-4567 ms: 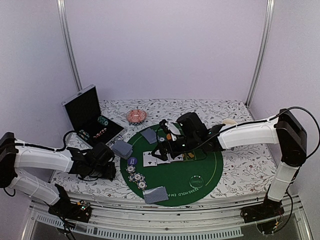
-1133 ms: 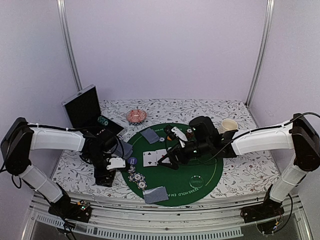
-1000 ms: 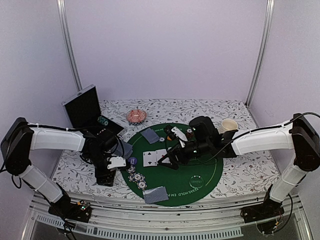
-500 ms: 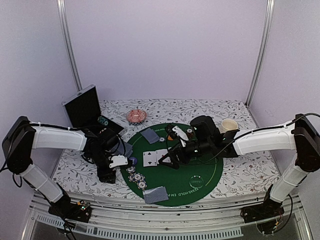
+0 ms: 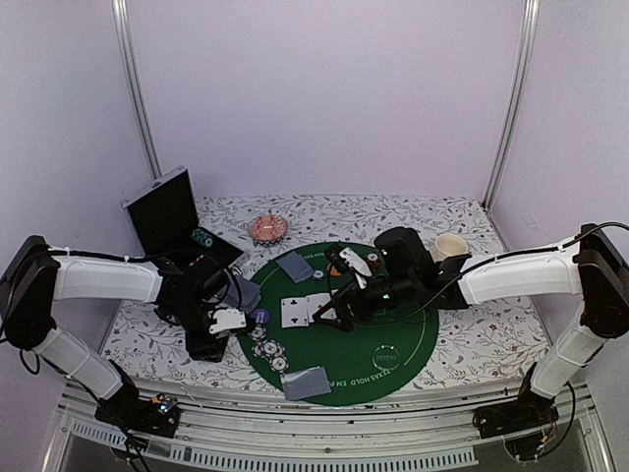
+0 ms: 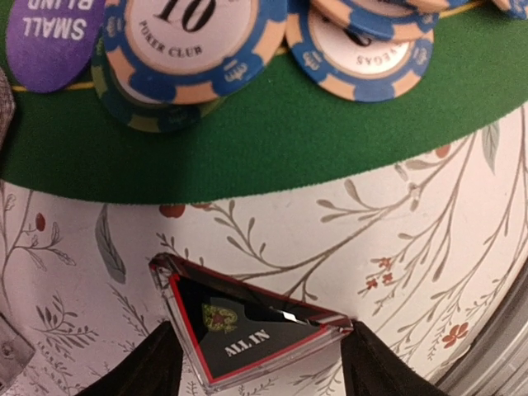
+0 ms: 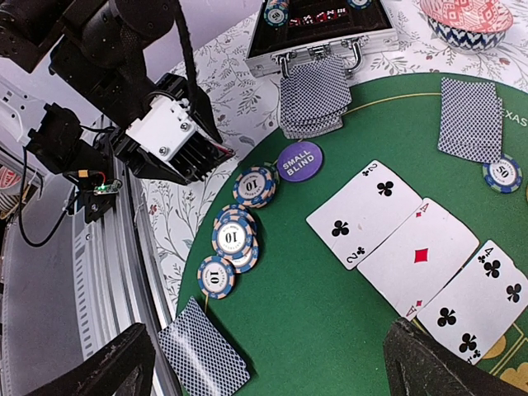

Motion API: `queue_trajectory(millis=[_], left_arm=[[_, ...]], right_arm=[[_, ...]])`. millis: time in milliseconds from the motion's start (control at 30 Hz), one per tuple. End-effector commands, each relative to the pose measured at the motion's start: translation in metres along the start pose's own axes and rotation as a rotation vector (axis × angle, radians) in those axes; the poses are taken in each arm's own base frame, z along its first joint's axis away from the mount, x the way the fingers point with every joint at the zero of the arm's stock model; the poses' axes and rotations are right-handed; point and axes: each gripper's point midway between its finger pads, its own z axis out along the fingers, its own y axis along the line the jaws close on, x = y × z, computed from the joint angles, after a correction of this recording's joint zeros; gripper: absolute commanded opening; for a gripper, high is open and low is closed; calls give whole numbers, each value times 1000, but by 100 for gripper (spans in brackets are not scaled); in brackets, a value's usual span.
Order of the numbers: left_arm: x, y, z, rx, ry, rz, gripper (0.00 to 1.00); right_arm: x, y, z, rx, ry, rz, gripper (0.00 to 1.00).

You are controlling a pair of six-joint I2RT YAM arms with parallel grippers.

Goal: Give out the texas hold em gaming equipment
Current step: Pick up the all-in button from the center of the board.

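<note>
From above, the left gripper (image 5: 204, 344) points down at the floral tablecloth (image 5: 472, 344), just off the left edge of the green mat (image 5: 393, 329) and near the poker chips (image 5: 267, 346). The right gripper (image 5: 332, 320) hangs over the mat beside the face-up cards (image 5: 300, 311).

In the left wrist view, a black triangular ALL IN plaque (image 6: 247, 330) lies on the cloth just outside the mat's edge. It sits between the two left fingers (image 6: 157, 367), and each finger meets one end of it (a grip, as far as this view shows). Beyond it on the mat lie blue-and-cream chips and a purple SMALL BLIND disc (image 6: 54, 29).

In the right wrist view, the right fingers (image 7: 445, 363) stand wide apart with nothing between them. Below lie the two of clubs, ace of diamonds and four of clubs, side by side. One face-down pile (image 7: 313, 103) rests against the open metal case (image 7: 330, 37). Two more face-down piles sit on the mat.
</note>
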Motion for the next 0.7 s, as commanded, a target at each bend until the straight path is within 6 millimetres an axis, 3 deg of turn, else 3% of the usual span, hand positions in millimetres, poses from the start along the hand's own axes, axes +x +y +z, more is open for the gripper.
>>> queue_trajectory(millis=[0, 100, 300, 667], left_arm=[[-6, 2, 0, -23, -19, 17, 68], [-8, 2, 1, -20, -28, 15, 79], [-11, 4, 4, -16, -21, 16, 76], [-13, 7, 9, -14, -1, 22, 53]], right_arm=[[-7, 1, -8, 6, -25, -11, 99], [-6, 0, -8, 8, -22, -8, 99], [-6, -1, -8, 13, -22, -7, 99], [-2, -2, -7, 17, -11, -5, 99]])
